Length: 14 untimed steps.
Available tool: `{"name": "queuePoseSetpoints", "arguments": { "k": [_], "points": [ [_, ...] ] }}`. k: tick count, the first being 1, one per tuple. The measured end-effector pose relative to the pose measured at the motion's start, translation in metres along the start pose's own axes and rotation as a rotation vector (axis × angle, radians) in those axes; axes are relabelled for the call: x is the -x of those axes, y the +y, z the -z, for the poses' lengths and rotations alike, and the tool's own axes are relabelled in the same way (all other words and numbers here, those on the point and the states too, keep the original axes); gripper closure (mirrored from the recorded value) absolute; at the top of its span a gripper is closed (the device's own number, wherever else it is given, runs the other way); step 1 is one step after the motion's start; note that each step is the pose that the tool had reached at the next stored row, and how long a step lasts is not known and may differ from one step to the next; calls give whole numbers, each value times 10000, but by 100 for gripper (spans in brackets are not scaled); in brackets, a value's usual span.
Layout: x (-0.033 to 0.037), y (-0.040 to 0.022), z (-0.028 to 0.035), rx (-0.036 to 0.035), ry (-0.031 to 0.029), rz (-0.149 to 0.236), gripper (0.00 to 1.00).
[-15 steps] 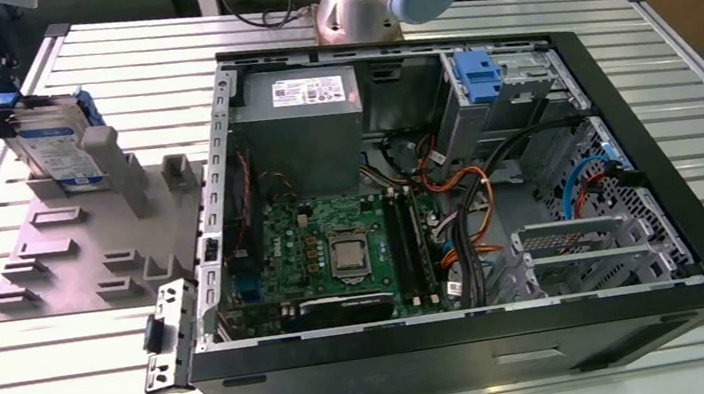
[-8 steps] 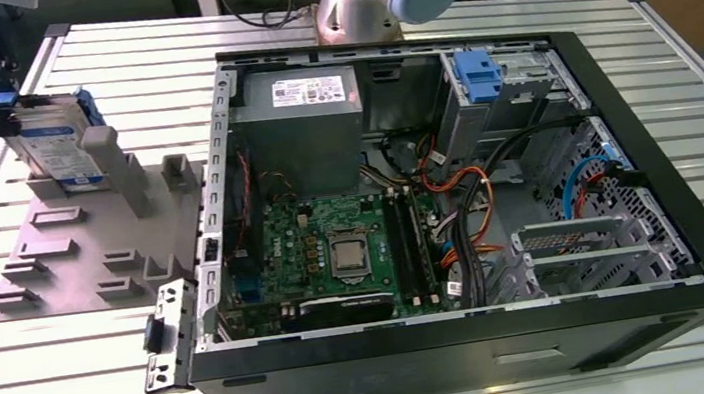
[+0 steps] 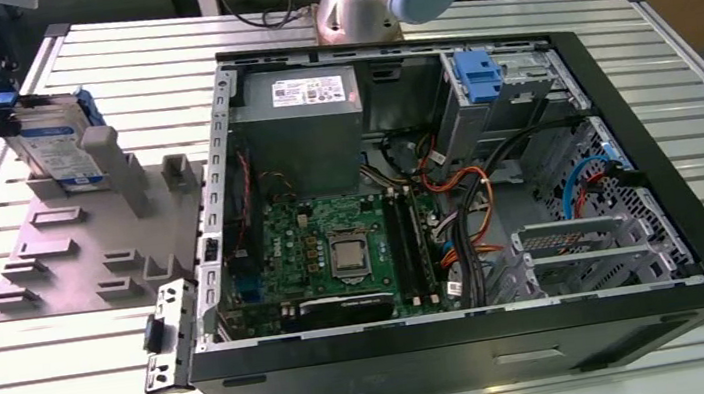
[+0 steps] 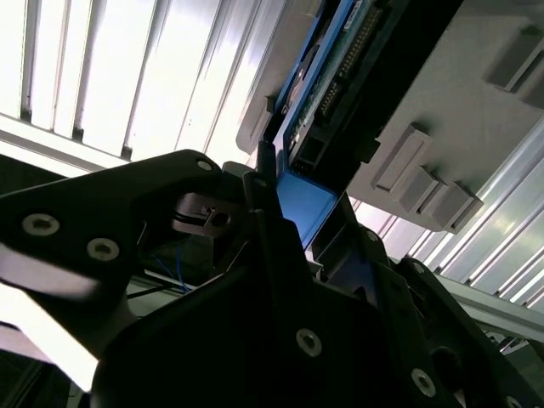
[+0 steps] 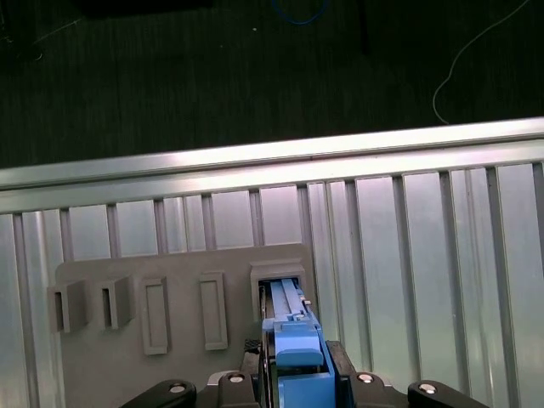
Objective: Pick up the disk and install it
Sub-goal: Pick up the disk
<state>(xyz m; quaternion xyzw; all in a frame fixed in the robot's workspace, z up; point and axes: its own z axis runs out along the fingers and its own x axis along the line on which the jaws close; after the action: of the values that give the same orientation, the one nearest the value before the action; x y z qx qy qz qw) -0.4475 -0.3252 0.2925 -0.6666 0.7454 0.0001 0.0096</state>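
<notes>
Blue plastic edges the disk [image 3: 61, 147], which stands upright on its narrow side in a slot of the grey fixture plate [image 3: 78, 261] at the exterior view's left, well apart from the open computer case [image 3: 478, 343]. The black gripper [image 3: 8, 110] sits at the disk's upper end, reaching in from the far left edge of the slatted metal table [image 3: 67, 393]. The arm's silver base [image 3: 363, 4] rises behind the case, at its far side.

In the first wrist view the gripper [image 5: 297, 378] points straight down at the fixture plate [image 5: 170, 272]. The blue bracket of the disk [image 5: 285, 310] sits between the two black fingers [image 5: 338, 374] and runs down into the slot. The second wrist view shows the gripper [image 4: 297, 212] from the side, with the disk [image 4: 319, 59] and its connector edge extending away from it toward the plate [image 4: 476, 127].

The fingers appear clamped on the blue bracket. From these angles it is hard to tell whether the disk's lower edge rests fully in the slot or is slightly raised.
</notes>
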Motion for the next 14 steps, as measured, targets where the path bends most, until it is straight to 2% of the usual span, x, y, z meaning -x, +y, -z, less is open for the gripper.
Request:
{"name": "queuePoseSetpoints", "arguments": {
  "k": [9,10,11,14],
  "points": [
    [0,0,-2,0,0,0,60],
    [0,0,-4,-1,-1,0,58],
    [0,0,-8,-3,-2,0,52],
    [0,0,-27,-1,-1,0,52]
  ]
}}
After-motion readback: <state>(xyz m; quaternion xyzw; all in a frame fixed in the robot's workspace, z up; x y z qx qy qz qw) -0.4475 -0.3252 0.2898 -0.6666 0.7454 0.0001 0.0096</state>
